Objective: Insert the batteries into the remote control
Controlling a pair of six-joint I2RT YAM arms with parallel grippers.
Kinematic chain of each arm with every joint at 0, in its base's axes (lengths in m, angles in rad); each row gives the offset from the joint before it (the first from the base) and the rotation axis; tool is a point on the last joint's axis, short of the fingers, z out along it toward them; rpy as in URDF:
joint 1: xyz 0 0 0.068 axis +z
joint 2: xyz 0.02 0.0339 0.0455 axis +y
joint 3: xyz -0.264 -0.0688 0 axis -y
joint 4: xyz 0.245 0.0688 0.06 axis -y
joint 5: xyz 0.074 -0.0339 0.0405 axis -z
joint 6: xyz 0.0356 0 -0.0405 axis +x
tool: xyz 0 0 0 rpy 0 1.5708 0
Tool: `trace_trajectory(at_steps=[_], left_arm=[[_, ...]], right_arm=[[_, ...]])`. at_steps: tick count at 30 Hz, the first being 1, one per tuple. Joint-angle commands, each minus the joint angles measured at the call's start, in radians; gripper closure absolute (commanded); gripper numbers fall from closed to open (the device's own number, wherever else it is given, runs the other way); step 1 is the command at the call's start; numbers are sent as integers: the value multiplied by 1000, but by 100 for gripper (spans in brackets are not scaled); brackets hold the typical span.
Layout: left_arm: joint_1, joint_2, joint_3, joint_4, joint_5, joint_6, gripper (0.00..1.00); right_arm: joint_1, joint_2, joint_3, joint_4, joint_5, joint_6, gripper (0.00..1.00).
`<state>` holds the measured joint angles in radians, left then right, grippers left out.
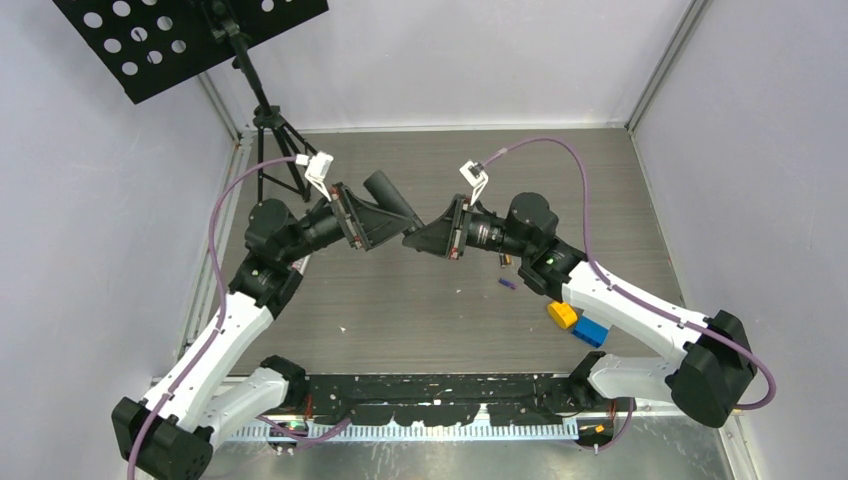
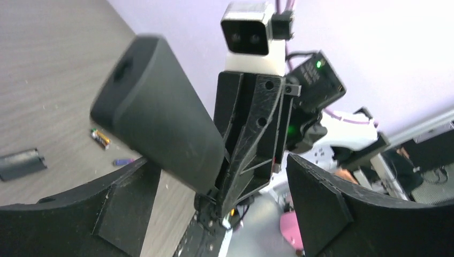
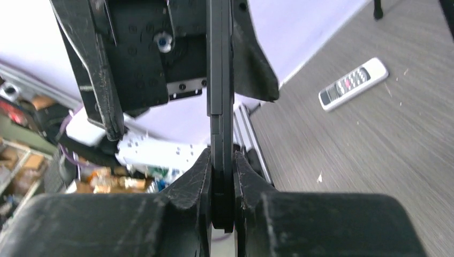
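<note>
We've got the right pincer [image 3: 222,187] clenched on the black remote [image 3: 220,139] in mid-air, left pincer [image 2: 219,171] spread wide around it, batteries [image 2: 100,138] on the worktop [image 2: 53,80].

Black perforated panel [image 1: 190,40] on a tripod stand [image 1: 268,135], far and left of the left gripper [image 1: 398,222], at the table's back-left corner; yellow toy block [image 1: 562,315] and blue toy block [image 1: 590,331], just beside each other, near-right of the right gripper [image 1: 412,238]; white remote handset [image 3: 353,83], buttons up, flat on the grey wood-grain table [image 1: 400,310], up and right of that gripper in its wrist view; one pale speck [image 1: 343,329] on the table, nearer than both grippers.
</note>
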<state>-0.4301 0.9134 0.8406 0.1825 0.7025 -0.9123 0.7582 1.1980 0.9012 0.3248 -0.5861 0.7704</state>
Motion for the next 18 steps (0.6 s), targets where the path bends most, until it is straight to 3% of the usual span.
trace_trajectory(at_steps=[1,3,6,9,18], left_arm=[[-2,-42,-20,228,-164,-104,11],[-2,-40,-29,268,-166,-125,13],[-2,-36,-50,345,-167,-158,30],[-1,-34,-60,402,-185,-174,38],[-1,18,-52,449,-179,-197,38]], right_arm=[[4,12,-38,327,158,220,100],[4,21,-52,371,156,249,100],[3,38,-44,383,121,286,100],[3,40,-60,429,100,339,100],[3,9,-81,461,63,421,100]])
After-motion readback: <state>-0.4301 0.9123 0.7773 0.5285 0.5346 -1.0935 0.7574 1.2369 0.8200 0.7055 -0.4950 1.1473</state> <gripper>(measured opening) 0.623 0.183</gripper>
